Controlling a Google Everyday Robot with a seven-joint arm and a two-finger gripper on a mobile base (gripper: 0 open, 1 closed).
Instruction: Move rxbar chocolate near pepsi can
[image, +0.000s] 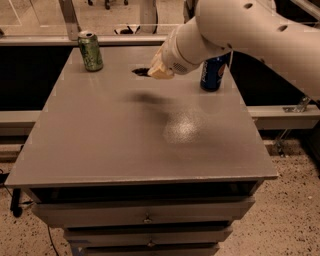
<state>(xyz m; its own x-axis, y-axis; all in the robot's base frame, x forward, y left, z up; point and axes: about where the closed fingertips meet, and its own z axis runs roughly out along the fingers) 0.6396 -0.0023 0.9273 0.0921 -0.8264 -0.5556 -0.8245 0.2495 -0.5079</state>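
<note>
Above the far half of the tabletop (100, 150) we see the gripper (159, 69) held in the air, its jaws pinching the rxbar chocolate (141, 72). The bar's dark end pokes out toward the green can (90, 51) at the far corner. The bar is clear of the surface, with its shadow below. We see the pepsi can (214, 74) upright nearby, partly behind the arm.

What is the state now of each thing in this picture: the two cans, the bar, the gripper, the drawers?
gripper: shut on the rxbar chocolate, above the far part of the table.
rxbar chocolate: held, lifted off the table.
pepsi can: upright, partly behind the arm.
green can: upright, far left corner.
drawers: closed.
</note>
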